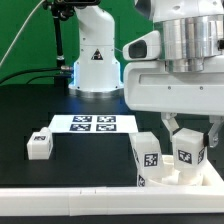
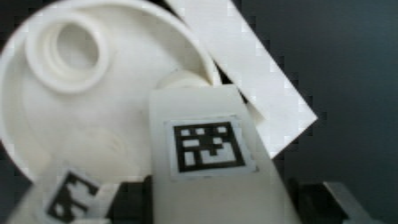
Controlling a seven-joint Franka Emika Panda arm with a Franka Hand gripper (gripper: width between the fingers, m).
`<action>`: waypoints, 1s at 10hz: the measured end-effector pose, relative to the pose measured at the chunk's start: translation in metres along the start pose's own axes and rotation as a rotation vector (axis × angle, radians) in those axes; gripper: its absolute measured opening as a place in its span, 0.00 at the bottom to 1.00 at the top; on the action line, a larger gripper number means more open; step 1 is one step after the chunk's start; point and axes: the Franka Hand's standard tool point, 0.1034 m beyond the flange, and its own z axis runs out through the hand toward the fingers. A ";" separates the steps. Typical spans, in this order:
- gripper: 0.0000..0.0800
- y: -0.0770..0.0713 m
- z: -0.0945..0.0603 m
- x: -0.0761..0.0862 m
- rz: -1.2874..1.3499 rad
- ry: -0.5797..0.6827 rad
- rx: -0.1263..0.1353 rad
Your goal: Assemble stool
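Note:
The round white seat disc (image 1: 190,179) lies by the front rail at the exterior view's right. It fills the left half of the wrist view (image 2: 80,100), where one open socket (image 2: 75,45) shows. My gripper (image 1: 190,133) is shut on a white tagged leg (image 1: 190,150) and holds it upright on the seat. In the wrist view the leg (image 2: 210,140) sits between my dark fingers (image 2: 157,200). A second leg (image 1: 147,155) stands on the seat beside it, and its tag shows in the wrist view (image 2: 63,197). A third leg (image 1: 40,145) lies loose on the table at the left.
The marker board (image 1: 93,123) lies flat mid-table. The long white border rail (image 1: 80,197) runs along the front edge and shows in the wrist view (image 2: 258,65). The robot base (image 1: 95,60) stands at the back.

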 end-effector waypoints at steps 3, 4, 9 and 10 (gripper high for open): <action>0.44 0.001 0.001 -0.001 0.164 -0.008 0.002; 0.44 0.001 0.001 -0.001 0.381 -0.008 0.026; 0.44 -0.003 0.004 0.001 0.954 -0.019 0.176; 0.52 -0.002 0.004 0.000 0.934 -0.017 0.175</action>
